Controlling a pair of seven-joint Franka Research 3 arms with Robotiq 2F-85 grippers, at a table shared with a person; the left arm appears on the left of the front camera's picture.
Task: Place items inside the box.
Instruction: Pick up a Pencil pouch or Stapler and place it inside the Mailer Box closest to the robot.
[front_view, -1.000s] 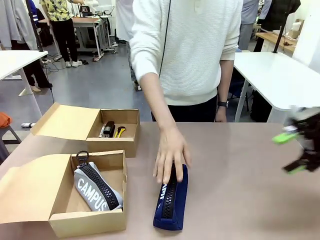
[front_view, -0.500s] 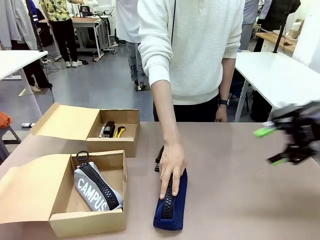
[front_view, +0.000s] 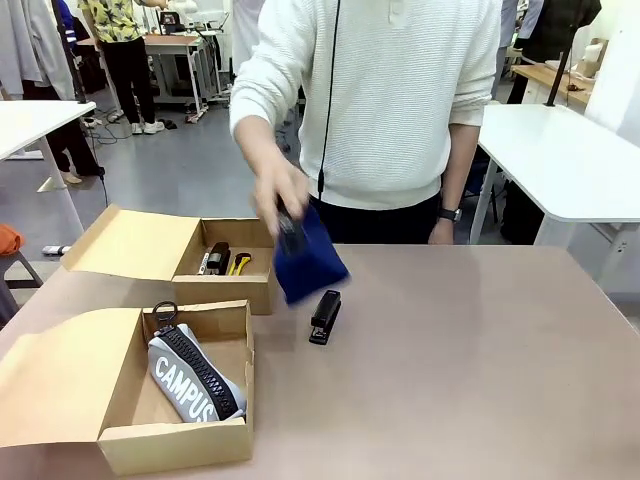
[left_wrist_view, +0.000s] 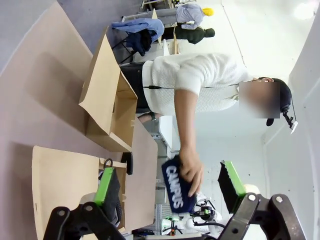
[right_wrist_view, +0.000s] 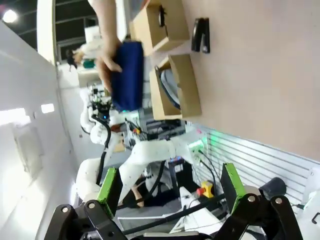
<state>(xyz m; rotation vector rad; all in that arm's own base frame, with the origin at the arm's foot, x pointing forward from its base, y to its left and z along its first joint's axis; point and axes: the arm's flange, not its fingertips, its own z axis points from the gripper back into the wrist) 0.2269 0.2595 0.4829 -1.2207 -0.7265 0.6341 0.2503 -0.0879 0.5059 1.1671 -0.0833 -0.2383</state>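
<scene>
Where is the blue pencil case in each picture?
Front view: the navy pencil case hangs from the person's hand, in the air beside the far box.
Left wrist view: the navy pencil case is low in the middle, with its white "CAMPUS" print showing.
Right wrist view: the navy pencil case is at the upper left, in the hand.
Shared landmark: the black stapler lying on the table.
</scene>
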